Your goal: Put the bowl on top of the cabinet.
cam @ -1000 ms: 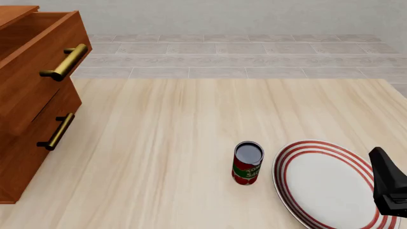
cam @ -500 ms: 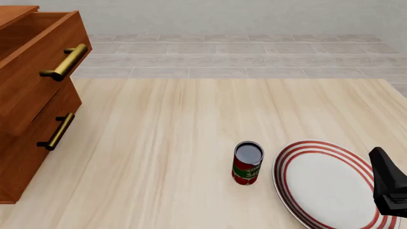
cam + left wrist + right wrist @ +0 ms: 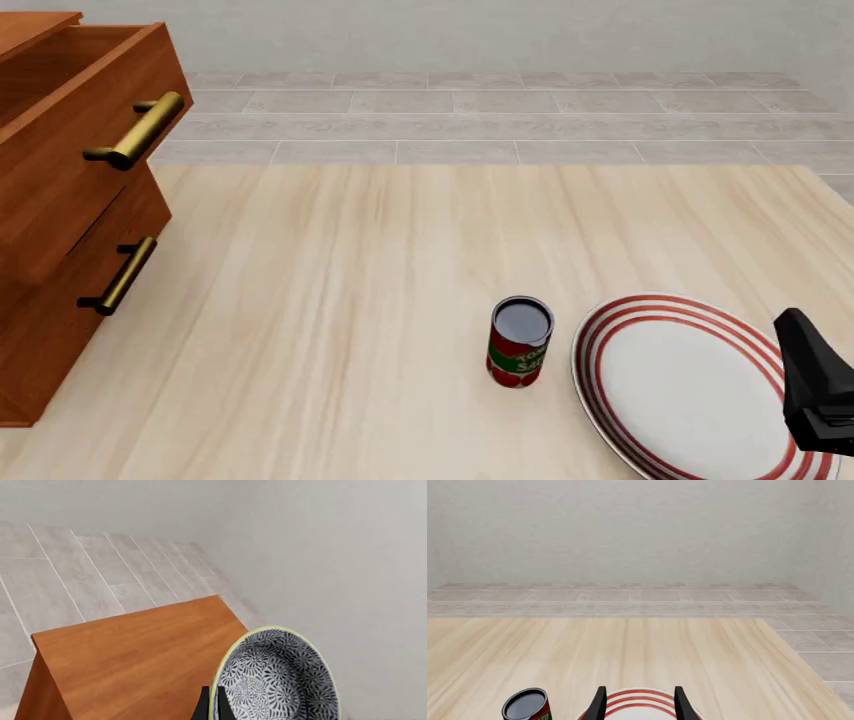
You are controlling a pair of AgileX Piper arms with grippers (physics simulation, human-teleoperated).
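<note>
In the left wrist view the bowl [image 3: 280, 680], blue-grey floral with a pale yellowish rim, hangs tilted on edge just above the cabinet's flat reddish-brown top [image 3: 133, 660]. My left gripper [image 3: 213, 706] is shut on the bowl's rim, one dark finger on each side of it. The front view shows the cabinet [image 3: 67, 200] at the far left with its brass bar handles, but neither the bowl nor the left gripper. My right gripper [image 3: 640, 705] stands open and holds nothing, low over the near right of the table.
A red-ringed white plate [image 3: 681, 385] lies at the table's near right, under the right arm [image 3: 811, 385]. An open red and green can [image 3: 519, 341] stands just left of the plate. The cabinet's upper drawer front juts out past the lower one.
</note>
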